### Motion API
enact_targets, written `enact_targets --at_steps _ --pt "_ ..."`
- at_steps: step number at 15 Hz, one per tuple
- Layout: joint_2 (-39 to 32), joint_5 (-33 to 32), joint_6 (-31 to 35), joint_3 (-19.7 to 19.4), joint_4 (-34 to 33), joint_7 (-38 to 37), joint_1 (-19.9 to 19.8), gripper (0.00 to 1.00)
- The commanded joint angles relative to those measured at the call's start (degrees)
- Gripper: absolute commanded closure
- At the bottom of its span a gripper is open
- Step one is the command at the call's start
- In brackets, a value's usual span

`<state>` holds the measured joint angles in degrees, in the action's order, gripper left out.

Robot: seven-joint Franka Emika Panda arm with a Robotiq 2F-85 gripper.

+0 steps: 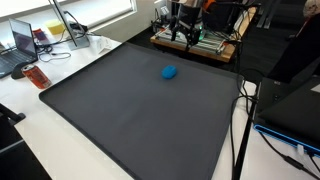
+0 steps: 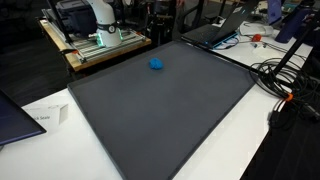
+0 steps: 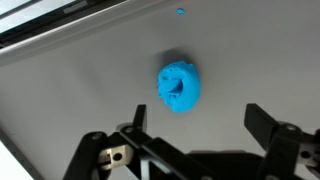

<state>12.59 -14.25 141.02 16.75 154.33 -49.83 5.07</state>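
Note:
A small crumpled blue object (image 3: pixel 178 85) lies alone on a large dark grey mat (image 3: pixel 90 90). It also shows in both exterior views (image 1: pixel 170 72) (image 2: pixel 156 64), toward the far part of the mat (image 1: pixel 130 110) (image 2: pixel 170 110). In the wrist view my gripper (image 3: pixel 195 112) is open and empty, with its two black fingers spread wide. The blue object lies just beyond the fingertips and between their lines, apart from both. The gripper hangs above the mat. In the exterior views the gripper shows above the far edge of the mat.
The mat lies on a white table (image 1: pixel 60 120). Laptops and clutter (image 1: pixel 25 45) stand at one side, cables (image 2: pixel 285 85) at another. A wooden stand with equipment (image 1: pixel 195 45) is behind the mat. A tiny blue speck (image 3: pixel 181 12) lies on the mat.

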Motion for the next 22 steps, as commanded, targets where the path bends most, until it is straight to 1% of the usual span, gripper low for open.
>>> enact_targets --at_steps 1,4,7,12,13,18,19,22 --pt "-1.9 -4.4 5.4 -0.4 2.0 -3.1 -1.6 0.00" --pt "-5.8 -6.0 8.6 -1.1 1.7 -2.9 -2.4 0.00" --pt "-9.7 -7.1 11.0 -2.3 1.0 -2.4 -2.2 0.00" --pt "-15.3 -13.1 10.9 -4.9 -1.2 -6.0 -0.6 0.00" --pt "-16.4 -14.0 10.7 -3.6 -1.8 -6.7 -1.9 0.00" --pt "-20.3 -14.7 10.2 -3.7 -4.7 -6.7 -1.2 0.00" --pt "-20.6 -14.1 9.1 -6.8 -5.7 -6.4 2.2 0.00" --pt "-21.9 -11.5 6.1 -8.1 -8.2 -4.2 4.1 0.00"
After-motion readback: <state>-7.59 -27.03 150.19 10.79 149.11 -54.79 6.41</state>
